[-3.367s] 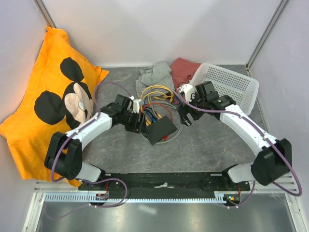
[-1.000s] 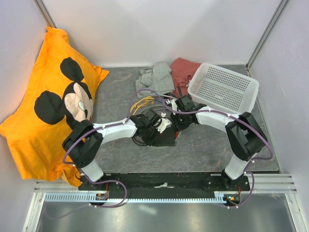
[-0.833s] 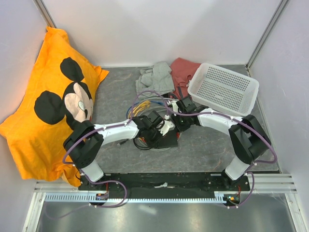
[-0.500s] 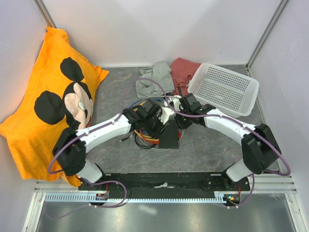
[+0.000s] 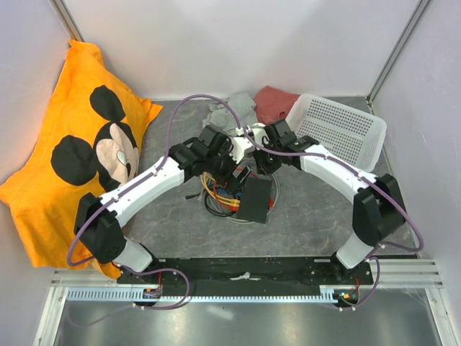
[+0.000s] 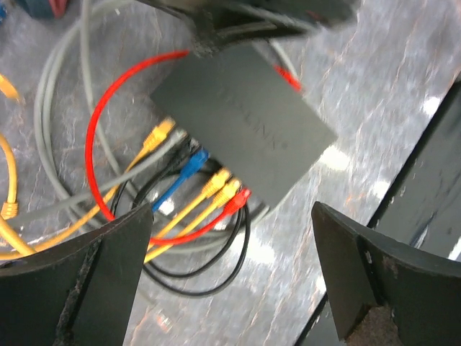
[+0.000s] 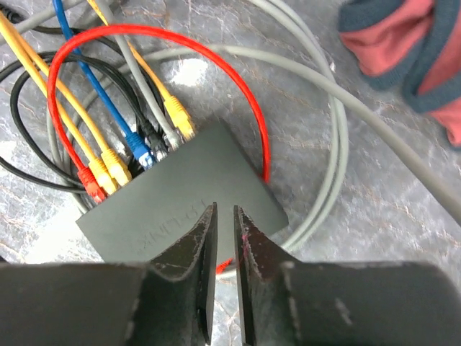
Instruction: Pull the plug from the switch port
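Observation:
The flat black switch box (image 5: 256,199) lies on the grey table, also seen in the left wrist view as the box (image 6: 245,130) and in the right wrist view as the box (image 7: 180,205). Along one edge runs its row of sockets with red (image 6: 241,198), yellow (image 6: 218,184) and blue (image 6: 193,163) plugs in them. One more yellow plug (image 6: 159,133) lies at the end of the row; whether it is seated I cannot tell. My left gripper (image 6: 230,288) hangs wide open above the box, holding nothing. My right gripper (image 7: 225,216) hovers over the box, jaws a narrow slit apart, nothing between them.
A loose tangle of grey, black, red and yellow cables (image 5: 220,193) surrounds the box. A white basket (image 5: 338,130) stands at the back right, grey (image 5: 230,112) and red (image 5: 274,99) cloths lie behind the arms, and an orange cushion (image 5: 79,151) fills the left side.
My left gripper has gone from partly open to wide open and pulled up and back from the box. The right gripper came lower and nearly closed. The box has swung round on the table.

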Motion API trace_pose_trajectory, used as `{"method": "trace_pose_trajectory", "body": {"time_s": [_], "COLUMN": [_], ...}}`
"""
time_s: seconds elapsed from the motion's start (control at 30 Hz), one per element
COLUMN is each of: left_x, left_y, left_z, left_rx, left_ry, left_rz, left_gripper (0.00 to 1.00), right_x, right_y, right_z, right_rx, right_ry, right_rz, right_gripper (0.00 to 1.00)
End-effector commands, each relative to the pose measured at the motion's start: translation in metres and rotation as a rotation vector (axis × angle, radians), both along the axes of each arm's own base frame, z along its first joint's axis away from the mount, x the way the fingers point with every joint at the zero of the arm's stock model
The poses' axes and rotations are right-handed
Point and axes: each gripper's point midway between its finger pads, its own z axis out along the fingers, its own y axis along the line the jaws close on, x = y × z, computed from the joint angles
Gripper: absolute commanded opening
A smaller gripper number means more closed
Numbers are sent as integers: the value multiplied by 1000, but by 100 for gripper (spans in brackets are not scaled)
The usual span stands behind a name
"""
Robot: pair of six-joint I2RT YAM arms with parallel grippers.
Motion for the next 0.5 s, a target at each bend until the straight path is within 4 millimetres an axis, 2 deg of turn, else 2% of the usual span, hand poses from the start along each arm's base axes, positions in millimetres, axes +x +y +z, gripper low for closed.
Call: {"method": "trace_pose_trajectory", "body": {"time_s": [0.0, 0.07, 0.1, 0.17, 0.2, 0.23, 0.27, 0.3, 0.33, 0.37, 0.4, 0.47], "left_x": [-10, -18, -24, -35, -40, -40, -44, -49, -54, -63, -70, -64], "left_y": [4, 17, 25, 36, 47, 55, 63, 75, 79, 82, 87, 97], "left_z": [24, 13, 3, 2, -9, -9, 11, 4, 6, 27, 12, 20], "left_rx": [0, 48, 65, 61, 73, 67, 16, 12, 4, -59, -54, -66], "left_ry": [-53, -52, -27, -33, -18, -18, -82, -84, -129, -234, -243, -358], "left_rz": [-154, -189, -204, -235, -216, -173, -158, -141, -165, -188, -202, -138], "left_gripper": [99, 98, 97, 95, 95, 95, 95, 95, 96, 96, 97, 98], "right_x": [9, 17, 22, 32, 35, 42, 45, 44, 44, 43, 38, 42], "right_y": [19, 25, 27, 37, 42, 49, 53, 62, 71, 76, 85, 98], "right_z": [9, 12, 6, 13, 8, 15, 16, 12, 16, 16, 11, 15], "right_rx": [32, 43, 42, 72, 87, 109, 122, 129, 145, 141, 130, 137], "right_ry": [26, 4, 15, -1, 22, 11, 21, 39, 29, 22, 28, 13], "right_rz": [91, 93, 79, 77, 70, 58, 38, 43, 70, 93, 122, 150], "right_gripper": [19, 17, 16, 16, 16, 16, 16, 15, 15, 15, 15, 15]}}
